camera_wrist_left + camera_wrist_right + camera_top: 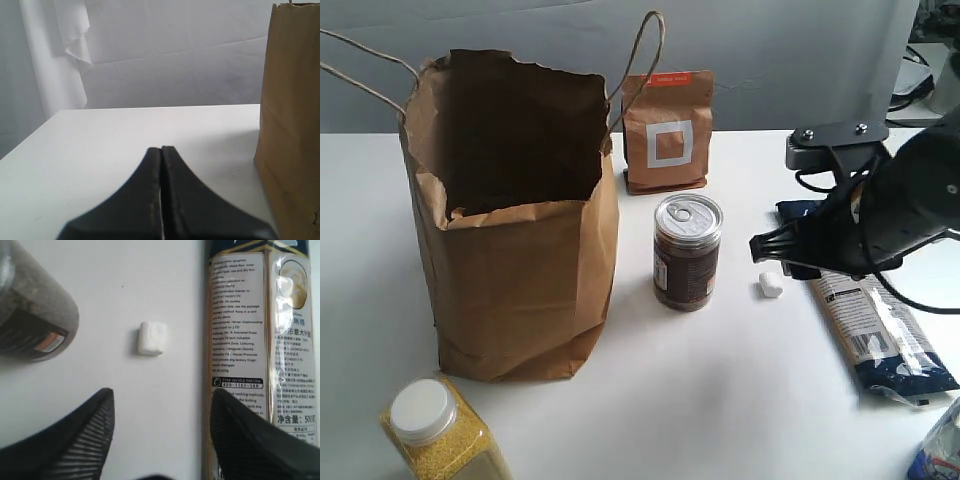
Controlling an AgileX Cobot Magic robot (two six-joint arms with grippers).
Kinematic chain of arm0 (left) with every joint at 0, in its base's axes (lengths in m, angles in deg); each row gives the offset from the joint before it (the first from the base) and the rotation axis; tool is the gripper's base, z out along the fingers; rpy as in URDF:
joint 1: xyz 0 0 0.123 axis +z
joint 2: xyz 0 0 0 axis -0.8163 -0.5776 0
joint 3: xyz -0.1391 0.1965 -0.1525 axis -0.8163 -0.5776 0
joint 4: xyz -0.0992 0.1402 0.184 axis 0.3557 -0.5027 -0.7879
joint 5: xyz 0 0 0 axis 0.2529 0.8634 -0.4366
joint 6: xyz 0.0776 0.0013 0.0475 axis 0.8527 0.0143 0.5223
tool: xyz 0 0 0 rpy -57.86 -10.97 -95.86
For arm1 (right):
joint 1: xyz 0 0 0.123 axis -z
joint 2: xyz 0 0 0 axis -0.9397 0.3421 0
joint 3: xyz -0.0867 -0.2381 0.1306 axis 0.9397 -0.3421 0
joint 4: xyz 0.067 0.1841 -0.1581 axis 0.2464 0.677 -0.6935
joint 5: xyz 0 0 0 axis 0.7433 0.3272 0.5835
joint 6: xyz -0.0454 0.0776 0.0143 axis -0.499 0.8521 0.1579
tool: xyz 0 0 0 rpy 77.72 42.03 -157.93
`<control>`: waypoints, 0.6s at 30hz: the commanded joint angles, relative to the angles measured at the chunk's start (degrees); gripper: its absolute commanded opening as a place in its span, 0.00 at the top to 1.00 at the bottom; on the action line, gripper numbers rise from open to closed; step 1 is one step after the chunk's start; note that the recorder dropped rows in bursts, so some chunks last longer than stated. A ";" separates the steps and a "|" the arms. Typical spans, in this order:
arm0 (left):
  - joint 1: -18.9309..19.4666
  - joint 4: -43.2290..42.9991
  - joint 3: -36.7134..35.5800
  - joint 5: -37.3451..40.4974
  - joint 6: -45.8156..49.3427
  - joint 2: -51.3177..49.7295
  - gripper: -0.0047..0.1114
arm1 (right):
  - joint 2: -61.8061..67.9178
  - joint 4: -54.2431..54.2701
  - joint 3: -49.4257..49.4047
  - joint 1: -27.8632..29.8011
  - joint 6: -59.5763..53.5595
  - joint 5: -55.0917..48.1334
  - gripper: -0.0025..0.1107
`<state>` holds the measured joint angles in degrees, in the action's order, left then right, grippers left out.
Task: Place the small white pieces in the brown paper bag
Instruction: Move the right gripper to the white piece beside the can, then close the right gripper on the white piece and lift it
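Note:
One small white piece [770, 284] lies on the white table between the can and the noodle packet; the right wrist view shows this white piece [152, 338] just ahead of the open fingers. My right gripper [782, 256] hovers open just above and to the right of it, holding nothing. The brown paper bag [515, 215] stands open and upright on the left, and its side [292, 120] fills the edge of the left wrist view. My left gripper [161, 150] is shut and empty, raised over bare table beside the bag. Other white pieces are out of view.
A dark can [686, 252] with a pull-tab lid stands right of the bag. A small brown pouch [666, 132] with a white square label stands behind. A long noodle packet [875, 320] lies at right. A yellow-grain jar [445, 432] with a white lid lies front left.

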<state>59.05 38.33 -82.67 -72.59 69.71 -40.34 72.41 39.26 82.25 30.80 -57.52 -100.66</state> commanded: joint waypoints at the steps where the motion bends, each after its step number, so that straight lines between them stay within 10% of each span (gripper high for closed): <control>1: -0.45 -0.21 -0.20 -0.28 -0.22 0.20 0.96 | 8.65 1.16 6.29 2.07 -4.01 -0.76 0.50; 18: -0.45 -0.21 -0.20 -0.28 -0.22 0.20 0.96 | 27.85 9.51 17.98 2.07 -8.02 -4.43 0.54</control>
<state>59.05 38.33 -82.67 -72.59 69.71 -40.34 98.90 49.05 100.50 32.67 -65.95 -103.91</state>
